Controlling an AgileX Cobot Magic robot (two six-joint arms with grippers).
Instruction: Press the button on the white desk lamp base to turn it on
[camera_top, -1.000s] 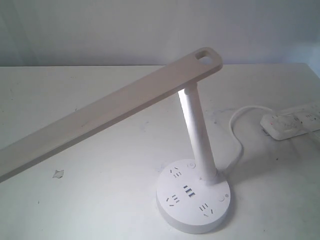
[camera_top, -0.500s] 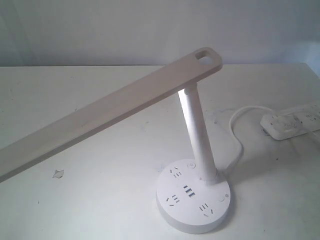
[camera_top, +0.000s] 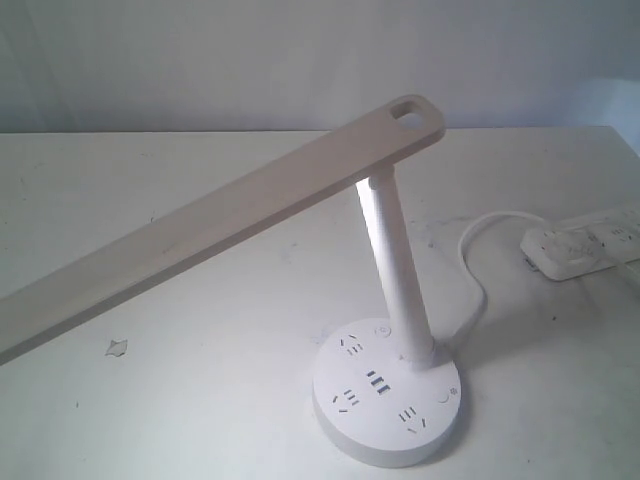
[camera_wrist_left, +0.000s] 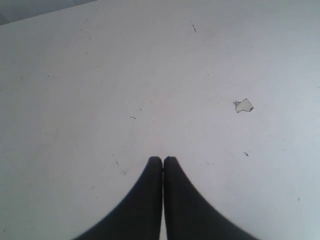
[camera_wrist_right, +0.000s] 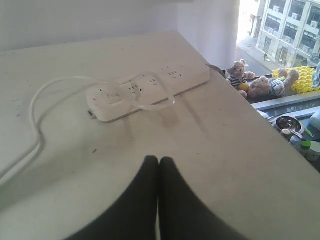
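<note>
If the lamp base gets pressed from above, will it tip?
Probably not: the white desk lamp base is a wide, thick disc lying flat. The long lamp head overhangs far out, so a sideways shove might rock it.

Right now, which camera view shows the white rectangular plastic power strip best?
The right wrist view: the white rectangular plastic power strip lies whole there, its sockets clear. The exterior view shows the strip small at the right edge, cut off by the frame. The left wrist view does not show it.
</note>
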